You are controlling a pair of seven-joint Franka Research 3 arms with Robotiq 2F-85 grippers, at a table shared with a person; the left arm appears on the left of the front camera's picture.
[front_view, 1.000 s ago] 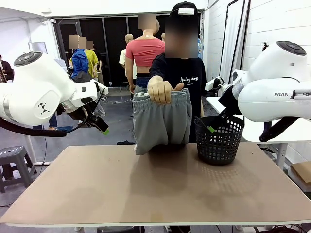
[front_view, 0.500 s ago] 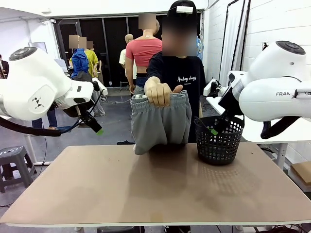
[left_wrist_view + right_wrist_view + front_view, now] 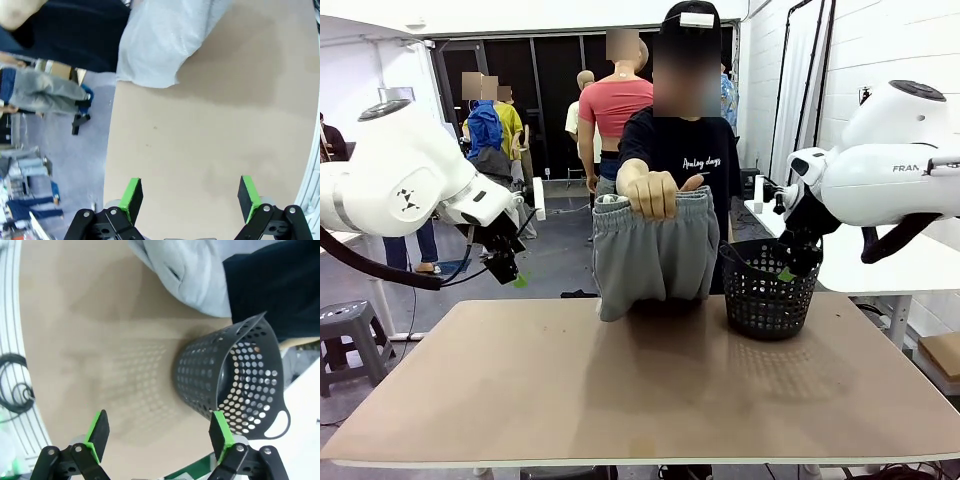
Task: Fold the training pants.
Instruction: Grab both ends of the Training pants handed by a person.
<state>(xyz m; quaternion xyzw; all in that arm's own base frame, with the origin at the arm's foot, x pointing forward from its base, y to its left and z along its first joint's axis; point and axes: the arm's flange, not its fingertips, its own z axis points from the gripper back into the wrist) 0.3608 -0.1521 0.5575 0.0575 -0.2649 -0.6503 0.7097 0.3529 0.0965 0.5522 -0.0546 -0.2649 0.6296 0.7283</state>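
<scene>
My left gripper (image 3: 512, 274) hangs raised over the left part of the table (image 3: 520, 400), its jaws spread wide with nothing between them. Ahead of its fingers, across bare tabletop, the lower end of the training pants (image 3: 655, 250) reaches the board. The pants hang between my two grippers, bunched at the waistband in the person's hand (image 3: 650, 192). My right gripper (image 3: 788, 266) hovers near the rim of the black mesh basket (image 3: 765, 300), jaws equally wide and empty, with the pants off to its left.
</scene>
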